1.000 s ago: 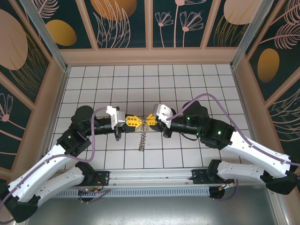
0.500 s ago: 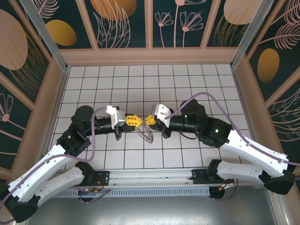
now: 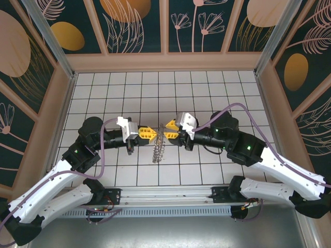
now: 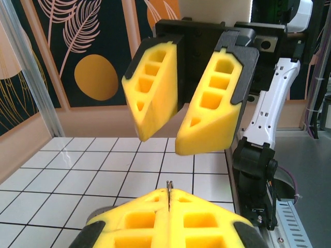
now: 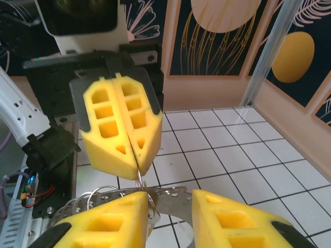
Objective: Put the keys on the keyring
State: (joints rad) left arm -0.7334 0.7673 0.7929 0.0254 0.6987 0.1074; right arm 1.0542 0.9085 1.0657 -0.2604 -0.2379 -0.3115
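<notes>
Top external: keyring dangling, 1 slip from trouble!
Now the left pincer is pinched tight on a thin edge of it, ring hanging just below; the right pincer gapes opposite, holding nothing. The key I cannot pick out. Danger: that skinny grip lets go or the ring swings, and it drops onto the white tiled tabletop, dark floral wall panels all round.

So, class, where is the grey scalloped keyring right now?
Top view: the grey scalloped metal keyring hangs edge-on at mid-table from the shut left gripper, beside the open right gripper.
</notes>
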